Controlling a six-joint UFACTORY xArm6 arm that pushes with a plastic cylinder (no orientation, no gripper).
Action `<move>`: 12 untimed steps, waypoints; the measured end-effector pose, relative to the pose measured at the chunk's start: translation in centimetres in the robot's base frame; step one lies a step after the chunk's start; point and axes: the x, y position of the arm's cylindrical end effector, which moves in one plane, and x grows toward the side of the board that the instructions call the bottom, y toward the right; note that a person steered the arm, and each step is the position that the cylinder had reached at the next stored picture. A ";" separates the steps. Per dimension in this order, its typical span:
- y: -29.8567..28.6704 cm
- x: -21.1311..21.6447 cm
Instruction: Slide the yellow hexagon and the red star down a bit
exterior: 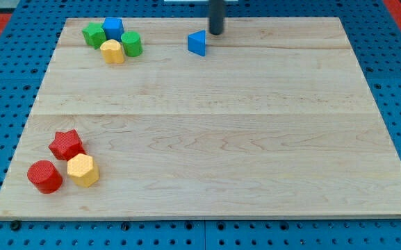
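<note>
Wooden board [207, 139] on a blue pegboard [5, 83]; we list contents from the view's left.

1. Red cylinder [44, 176], bottom left corner, just left of the yellow hexagon.
2. Red star [66, 144], above and between items 1 and 3, touching or nearly touching both.
3. Yellow hexagon [83, 170], just beside the star, at its lower right.
4. Top left cluster, packed together: green block [94, 34], blue block [113, 28], yellow block [112, 51], green cylinder [131, 44].
5. Blue triangle [197, 42], alone, near the top edge.
6. Our tip [217, 32], just up and right of the triangle, well apart from star and hexagon. We carry no pincer, only the rod, so it has nothing to hold or release.
</note>
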 end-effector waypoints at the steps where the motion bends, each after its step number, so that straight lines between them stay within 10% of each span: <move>1: -2.9 1.8; 4: -10.9 3.6; 11: -6.3 13.6; 12: -13.2 14.4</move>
